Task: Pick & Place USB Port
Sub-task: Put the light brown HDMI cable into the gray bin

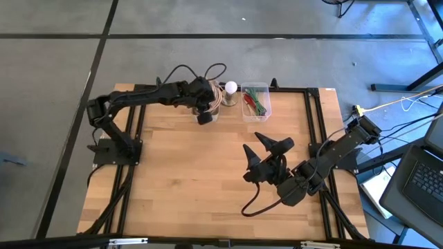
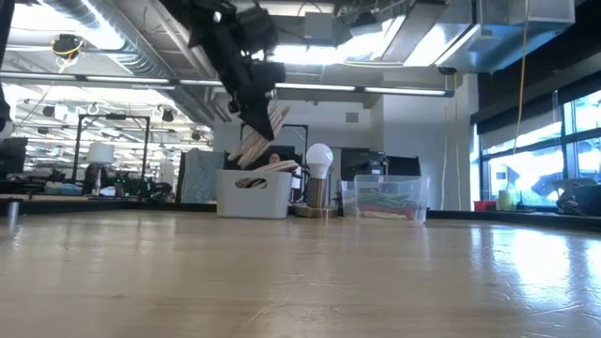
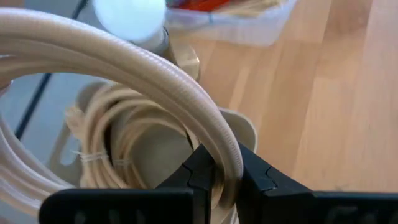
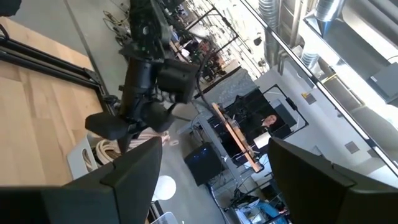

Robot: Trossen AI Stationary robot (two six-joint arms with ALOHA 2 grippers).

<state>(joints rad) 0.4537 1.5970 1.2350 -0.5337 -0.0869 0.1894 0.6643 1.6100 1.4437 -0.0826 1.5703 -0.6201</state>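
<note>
Left claw (image 3: 219,186) pinching cream cable (image 3: 155,68) above white bin (image 2: 252,192); right claw (image 1: 266,149) spread, mid-table.

A light bulb (image 1: 230,87) with a round white globe stands upright on a brass-coloured base at the far edge of the wooden table (image 1: 208,180). Just beside it sits a clear plastic box (image 1: 255,102) holding red and green items. A laptop (image 1: 422,181) lies off the table, near its corner.
</note>
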